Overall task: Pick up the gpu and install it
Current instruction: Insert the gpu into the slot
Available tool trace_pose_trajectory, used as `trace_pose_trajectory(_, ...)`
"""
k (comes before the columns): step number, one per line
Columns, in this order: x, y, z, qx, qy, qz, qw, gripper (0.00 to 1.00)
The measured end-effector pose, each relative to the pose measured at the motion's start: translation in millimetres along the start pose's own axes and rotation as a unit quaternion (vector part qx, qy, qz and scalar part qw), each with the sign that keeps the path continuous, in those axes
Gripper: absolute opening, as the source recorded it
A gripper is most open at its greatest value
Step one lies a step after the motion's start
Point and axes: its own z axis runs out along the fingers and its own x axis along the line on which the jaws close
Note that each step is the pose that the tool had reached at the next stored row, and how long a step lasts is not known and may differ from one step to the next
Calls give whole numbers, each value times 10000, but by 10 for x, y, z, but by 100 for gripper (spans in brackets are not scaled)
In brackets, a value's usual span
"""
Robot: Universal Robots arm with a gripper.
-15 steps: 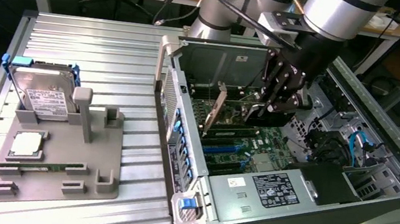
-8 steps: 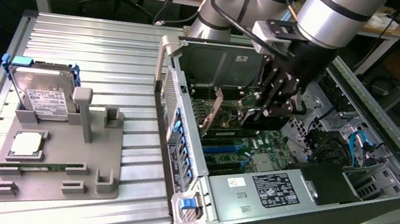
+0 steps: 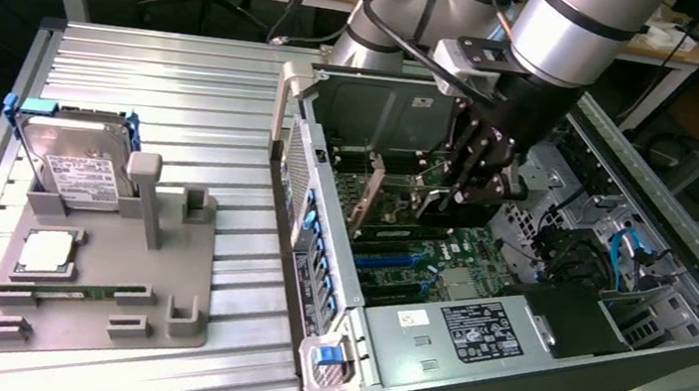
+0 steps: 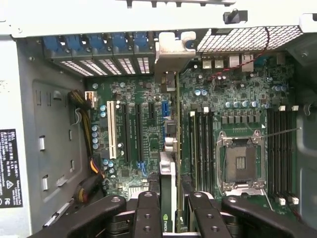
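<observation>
The tool (image 4: 168, 210) grips the gpu (image 4: 168, 173) edge-on between its fingers, long axis in line with the motherboard (image 4: 143, 148) slots directly below inside the computer case (image 3: 465, 350).

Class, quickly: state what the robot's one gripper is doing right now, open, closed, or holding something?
Gripper: closed on the gpu, a flat green graphics card held edge-on between the black fingers, over the motherboard inside the open computer case.
</observation>
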Motion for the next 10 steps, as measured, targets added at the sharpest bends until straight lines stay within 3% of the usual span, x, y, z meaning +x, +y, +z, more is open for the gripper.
trace_pose_trajectory(10, -23, -11, 212, -1, 0, 0, 10000, 27)
